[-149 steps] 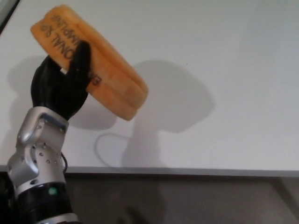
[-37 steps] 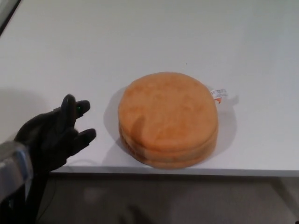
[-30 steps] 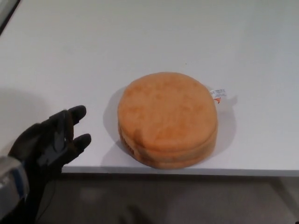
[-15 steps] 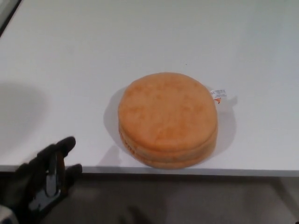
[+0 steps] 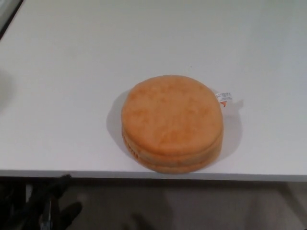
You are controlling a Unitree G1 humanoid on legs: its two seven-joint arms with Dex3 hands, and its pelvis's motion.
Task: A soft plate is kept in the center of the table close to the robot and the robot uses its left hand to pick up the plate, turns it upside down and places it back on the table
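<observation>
The left hand (image 5: 45,206) hangs low at the bottom-left corner, dim and blurred, holding nothing.

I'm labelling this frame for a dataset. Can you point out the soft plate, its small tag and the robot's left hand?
soft plate (image 5: 171,120): head view, middle of its orange top face.
tag (image 5: 224,97): head view, white label at the plate's right edge.
left hand (image 5: 50,208): head view, dark fingers below the table edge.

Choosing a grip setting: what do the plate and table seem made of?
Plate: likely plush fabric over soft filling, matte orange, with a rounded seamed edge and a sewn tag. Table: smooth, hard white top, perhaps laminate, faintly glossy; exact material unclear.
</observation>
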